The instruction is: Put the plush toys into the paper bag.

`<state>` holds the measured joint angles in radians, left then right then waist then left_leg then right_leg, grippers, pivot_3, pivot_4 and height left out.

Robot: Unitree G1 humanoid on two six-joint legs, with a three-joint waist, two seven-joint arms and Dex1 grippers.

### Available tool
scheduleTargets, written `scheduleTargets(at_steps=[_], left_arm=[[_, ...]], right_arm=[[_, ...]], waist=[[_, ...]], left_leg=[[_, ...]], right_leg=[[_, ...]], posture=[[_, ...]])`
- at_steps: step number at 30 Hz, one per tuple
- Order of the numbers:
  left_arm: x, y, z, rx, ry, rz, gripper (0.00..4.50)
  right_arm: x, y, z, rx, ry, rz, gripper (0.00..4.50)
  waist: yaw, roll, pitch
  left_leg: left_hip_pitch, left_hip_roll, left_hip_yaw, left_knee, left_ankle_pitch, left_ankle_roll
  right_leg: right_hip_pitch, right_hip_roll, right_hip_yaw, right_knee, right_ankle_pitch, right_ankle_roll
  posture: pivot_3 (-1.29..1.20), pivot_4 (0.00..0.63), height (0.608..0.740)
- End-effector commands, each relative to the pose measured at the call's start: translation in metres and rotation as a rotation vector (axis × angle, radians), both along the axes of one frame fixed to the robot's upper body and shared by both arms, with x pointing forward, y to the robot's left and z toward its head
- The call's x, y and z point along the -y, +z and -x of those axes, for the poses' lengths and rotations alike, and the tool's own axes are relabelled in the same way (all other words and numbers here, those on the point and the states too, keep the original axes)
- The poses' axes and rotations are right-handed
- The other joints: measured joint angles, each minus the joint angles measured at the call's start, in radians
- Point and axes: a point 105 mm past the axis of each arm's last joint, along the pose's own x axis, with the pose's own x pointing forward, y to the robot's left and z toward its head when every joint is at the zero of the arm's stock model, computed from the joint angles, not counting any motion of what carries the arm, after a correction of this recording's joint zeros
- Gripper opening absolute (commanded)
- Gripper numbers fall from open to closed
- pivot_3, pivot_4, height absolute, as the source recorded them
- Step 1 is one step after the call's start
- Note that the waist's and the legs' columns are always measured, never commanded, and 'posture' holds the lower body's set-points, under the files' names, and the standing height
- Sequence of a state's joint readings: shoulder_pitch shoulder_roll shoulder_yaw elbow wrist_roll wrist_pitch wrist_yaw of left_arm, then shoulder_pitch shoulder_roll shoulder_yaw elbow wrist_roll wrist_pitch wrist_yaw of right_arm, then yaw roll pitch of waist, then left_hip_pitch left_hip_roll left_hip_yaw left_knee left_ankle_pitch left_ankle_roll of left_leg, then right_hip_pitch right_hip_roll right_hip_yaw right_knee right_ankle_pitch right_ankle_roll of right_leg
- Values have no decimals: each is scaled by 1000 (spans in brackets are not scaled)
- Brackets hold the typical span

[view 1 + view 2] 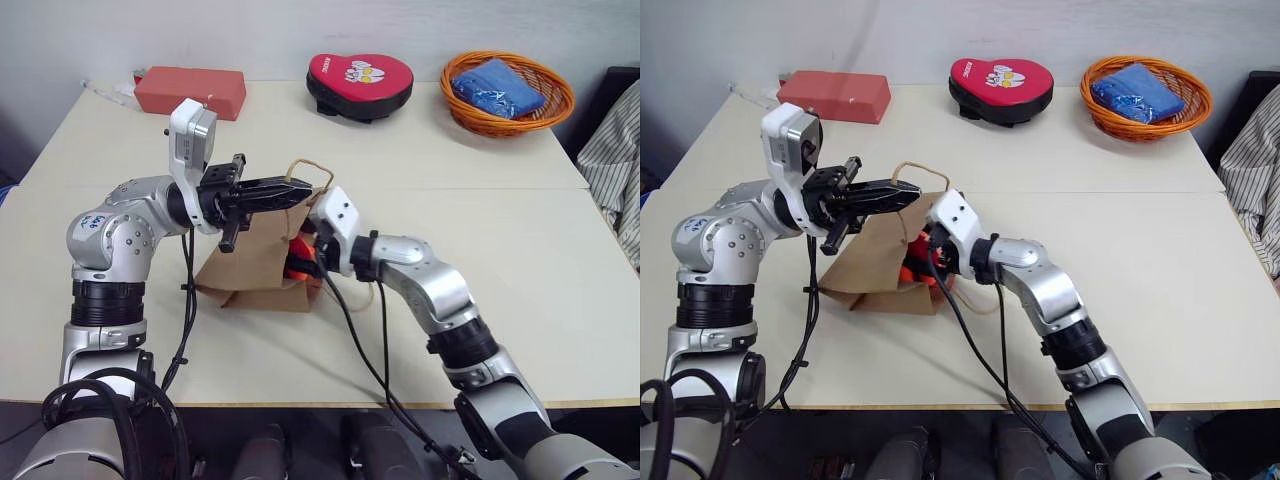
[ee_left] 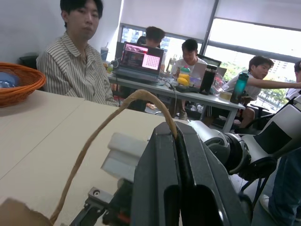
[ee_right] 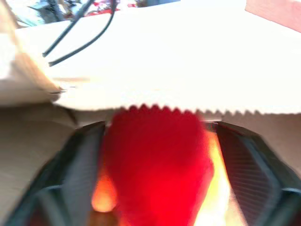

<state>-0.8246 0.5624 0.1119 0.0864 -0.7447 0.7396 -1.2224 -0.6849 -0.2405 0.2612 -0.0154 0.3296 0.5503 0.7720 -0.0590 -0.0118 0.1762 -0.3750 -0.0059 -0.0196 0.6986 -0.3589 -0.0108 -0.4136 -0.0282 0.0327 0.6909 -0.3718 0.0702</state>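
At the mouth of the paper bag [image 1: 258,262], which lies on its side near the middle of the table [image 1: 520,260], the red plush toy [image 3: 157,160] sits between the two black fingers of the right gripper [image 3: 160,174]. The fingers stand wide apart on both sides of it, and I cannot tell if they touch it. Something bright orange [image 1: 300,262] shows just behind the red one, inside the opening (probably the other plush toy, but its shape is hidden). The serrated edge of the bag hangs just over the red toy in the right wrist view.

The left gripper [image 1: 290,188] is above the bag, closed on one twine handle [image 2: 101,129], and the loop rises from its fingertips.

Along the far side of the table are a red block [image 1: 190,92], a red heart-shaped pad [image 1: 360,82] and an orange basket [image 1: 470,115] with a blue bundle [image 1: 497,87] inside. A person in a striped shirt [image 2: 75,73] sits beside the table.
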Motion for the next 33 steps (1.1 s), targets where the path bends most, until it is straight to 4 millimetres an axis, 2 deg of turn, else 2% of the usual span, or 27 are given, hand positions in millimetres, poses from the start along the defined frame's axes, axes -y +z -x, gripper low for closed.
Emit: scheduleTargets(at_steps=[1, 7, 10, 12, 15, 18, 22, 24, 28, 31, 33], left_arm=[[-3, 11, 6, 57, -1, 23, 0], [-3, 9, 8, 57, -4, 24, 0], [-3, 9, 10, 57, -7, 24, 0], [-3, 9, 10, 58, -8, 22, 0], [-3, 10, 11, 59, -7, 20, 0], [-4, 11, 11, 59, -6, 19, 0], [-3, 10, 11, 55, -5, 20, 0], [-3, 10, 11, 53, -4, 20, 0], [-4, 10, 12, 47, 1, 16, 0], [-5, 10, 12, 47, 6, 15, 0], [-5, 10, 12, 47, 9, 13, 0]], right_arm=[[24, 21, 19, 19, 97, -83, 4493], [76, 13, 24, -103, 33, -91, 4493], [101, 2, 20, -322, -90, -100, 4493], [117, -13, 22, -510, -174, -58, 4493], [132, -30, 35, -703, -231, 38, 4493], [130, -37, 48, -804, -214, 77, 4493], [112, -51, 55, -862, -203, 85, 4493], [102, -56, 53, -876, -208, 76, 4493], [84, -56, 36, -920, -243, -47, 4493], [83, -52, 27, -930, -276, -108, 3854], [82, -48, 23, -935, -284, -158, 3032]], waist=[[5, 0, 0], [8, 0, 0], [6, 0, 0], [7, 0, 0], [10, 0, 0], [11, 0, 0], [11, 0, 0], [9, 0, 0], [3, 0, 0], [4, 0, 0], [4, 0, 0]], left_leg=[[0, 0, 0, 0, 0, 0], [0, 0, 0, 0, 0, 0], [0, 0, 0, -1, 0, 0], [0, 0, 0, -1, 0, 0], [0, 0, 0, -1, 0, 0], [0, 0, 0, -1, 0, 1], [0, 0, 1, -1, 0, 1], [0, 0, 1, -1, 0, 1], [0, 0, 1, -2, 0, 1], [0, 0, 1, -2, 0, 0], [0, 0, 1, -2, 0, 0]], right_leg=[[0, 0, 0, -1, 0, 0], [1, 0, 0, -2, 0, 0], [1, 0, 1, -1, 0, 0], [1, 0, 1, -1, 0, 0], [1, 0, 1, -2, 0, 0], [1, 0, 2, -2, 0, 0], [1, 0, 2, -2, 0, 0], [1, 0, 2, -1, 0, 0], [1, 0, 2, -1, 0, 0], [0, 0, 2, 0, 0, 0], [0, 0, 2, 0, 0, 0]], posture=[[0, 150, 740], [0, 150, 740], [0, 150, 740], [0, 150, 740], [0, 150, 740], [0, 150, 740], [0, 150, 740], [0, 150, 740], [0, 150, 740], [0, 150, 740], [0, 150, 740]])
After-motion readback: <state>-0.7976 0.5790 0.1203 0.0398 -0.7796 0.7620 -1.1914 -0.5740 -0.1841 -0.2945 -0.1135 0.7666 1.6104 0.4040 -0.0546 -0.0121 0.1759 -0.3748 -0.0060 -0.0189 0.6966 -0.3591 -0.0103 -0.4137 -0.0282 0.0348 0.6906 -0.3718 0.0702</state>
